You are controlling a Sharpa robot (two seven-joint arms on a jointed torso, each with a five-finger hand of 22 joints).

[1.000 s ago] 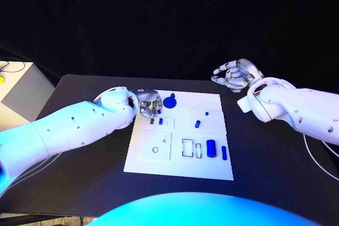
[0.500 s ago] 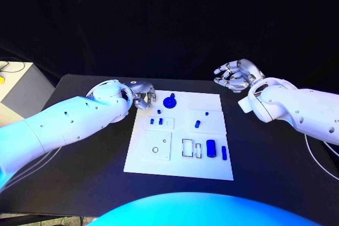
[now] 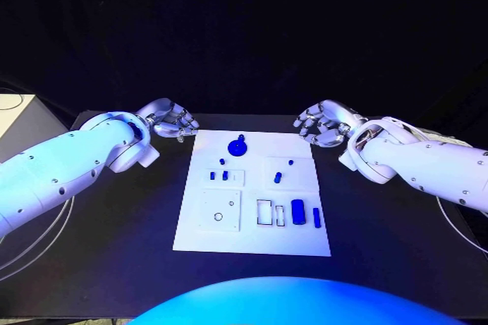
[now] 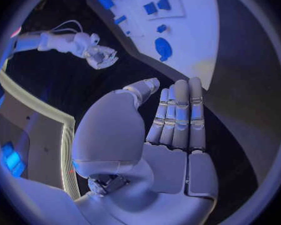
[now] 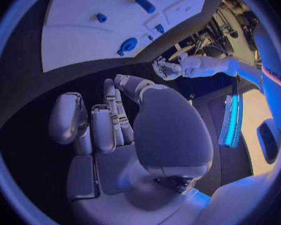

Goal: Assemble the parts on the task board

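Two silver hands flank the white task board [image 3: 254, 230] on the black table [image 3: 122, 254], and we see neither one touching it. Left hand [image 3: 171, 120] hangs just off the board's far left corner, holding nothing, fingers straight and close together in the left wrist view. Right hand [image 3: 320, 124] hangs off the far right corner, also w/o any load, fingers loosely bent and apart. On the board itself: a round blue part w/ a stem [image 3: 237, 147] sits at the far edge, middle. Nearer us, two small blue parts [image 3: 218, 175] lie side by side on the board's left half, another small blue part [image 3: 278, 177] lies on its right half. Toward the board's near right, a thick blue cylinder [image 3: 298, 211] lies just beside a thin blue bar [image 3: 316, 217], apart from each other.
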